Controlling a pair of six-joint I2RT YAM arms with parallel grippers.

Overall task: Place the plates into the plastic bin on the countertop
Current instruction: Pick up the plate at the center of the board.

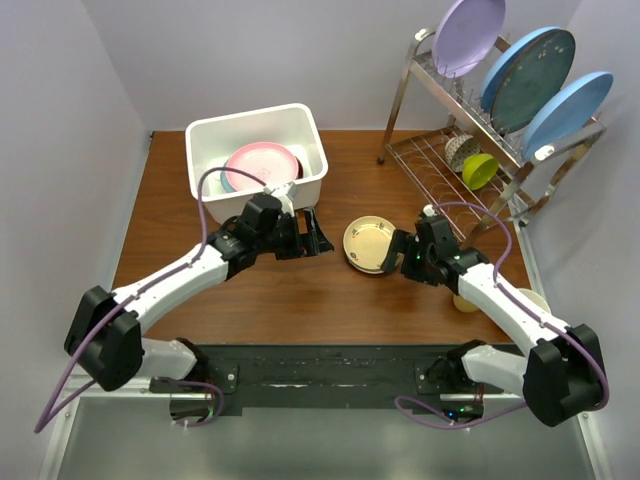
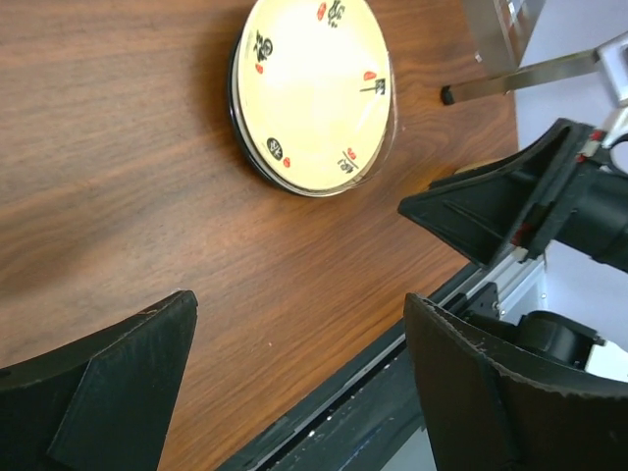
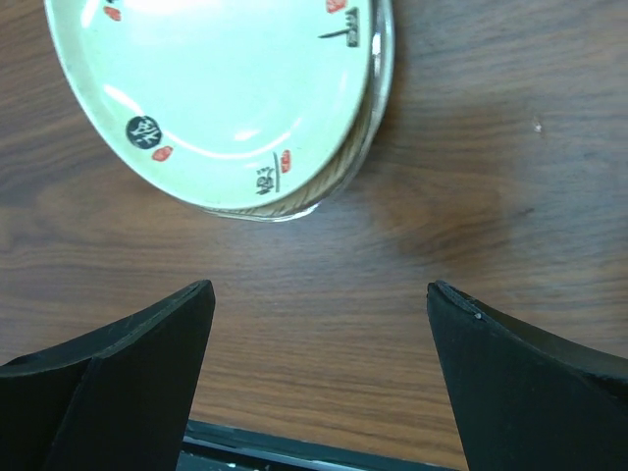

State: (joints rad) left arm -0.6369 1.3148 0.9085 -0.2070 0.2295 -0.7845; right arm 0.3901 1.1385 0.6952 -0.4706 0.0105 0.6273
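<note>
On the wood countertop (image 2: 147, 196), cream plate (image 2: 312, 93), red-black rim motifs

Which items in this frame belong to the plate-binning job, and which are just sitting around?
Job: plate with red-black motifs on the countertop; pink plate inside the plastic bin.

Lying about: wire dish rack; lilac plate, dark blue plate and light blue plate standing in it; yellow cup on its lower shelf.
</note>
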